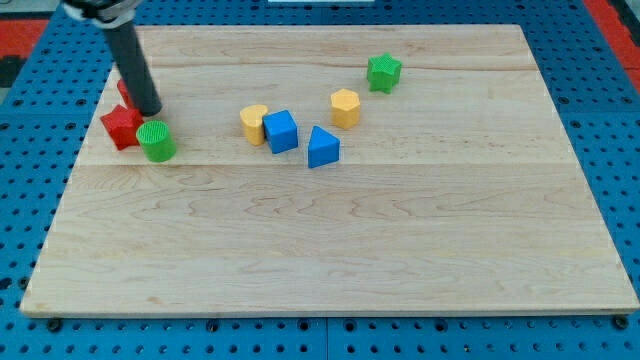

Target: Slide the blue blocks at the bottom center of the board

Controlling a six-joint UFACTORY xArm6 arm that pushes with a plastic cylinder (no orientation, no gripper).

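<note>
My tip (150, 110) is down on the board (330, 260) at the view's upper left, no pincer on this rig, just the bare rod, so nothing to spread or pinch. Tip sits just above the green cylinder (156, 141), beside the red star block (121, 126); can't tell if it touches either.

Blue cube (281, 131) and blue triangular block (322, 147) are both well to the view's right of my tip, around the upper middle of the board. Cube touches or nearly touches the yellow rounded block (254, 124) on its left; triangle is just right of and slightly below the cube, small gap between them.

Yellow hexagonal block (345, 107) sits up-right of the triangle, green star block (383, 72) further up-right.

Hidden/unclear: a second red block (125, 91) peeks out behind the rod, mostly covered, shape unreadable. Rod's upper part is cut off at the view's top.
</note>
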